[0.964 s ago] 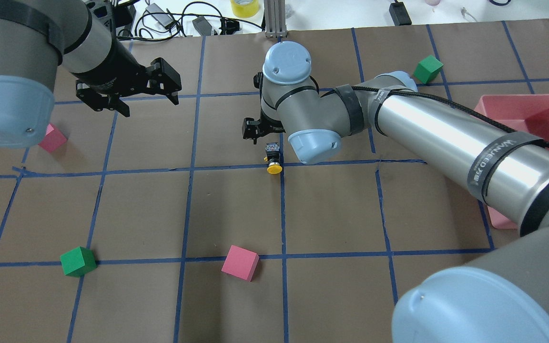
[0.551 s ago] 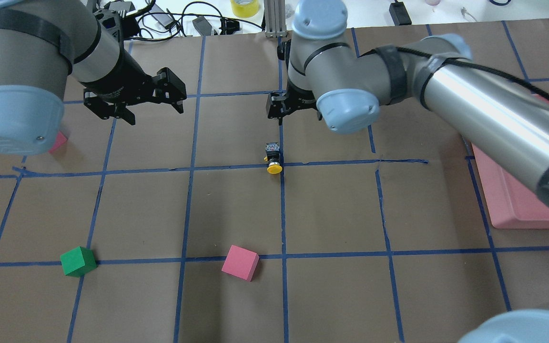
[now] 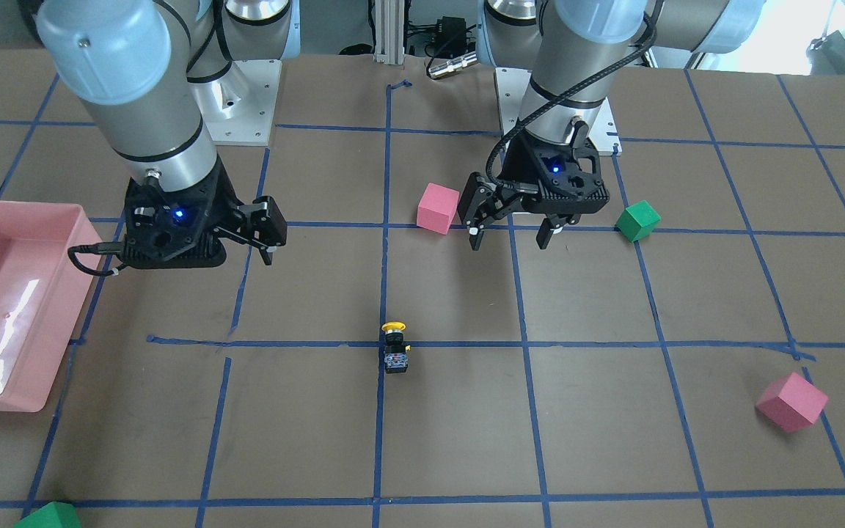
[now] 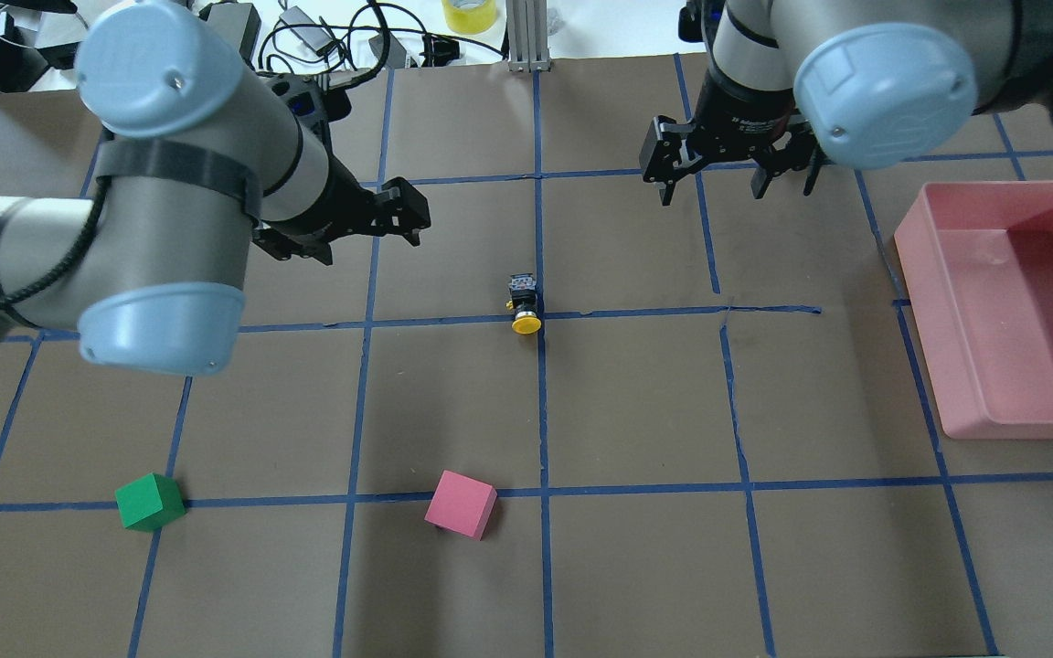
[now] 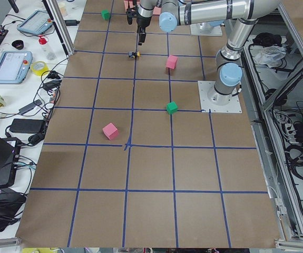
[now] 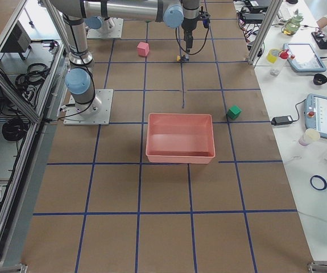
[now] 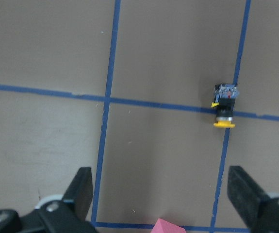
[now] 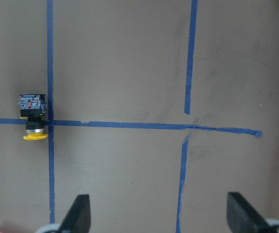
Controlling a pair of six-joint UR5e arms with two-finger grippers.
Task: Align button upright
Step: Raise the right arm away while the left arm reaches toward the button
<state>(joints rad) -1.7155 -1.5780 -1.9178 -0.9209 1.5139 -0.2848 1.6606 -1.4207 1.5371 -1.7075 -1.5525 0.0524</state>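
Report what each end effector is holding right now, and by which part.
Nothing held. The left end effector and right end effector are both open and empty; the button lies on its side, apart from both.

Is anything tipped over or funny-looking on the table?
Yes. The button lies on its side where two blue tape lines cross, mid-table, its yellow cap pointing toward the robot instead of up. The left tool and right tool both hang open, apart from it.
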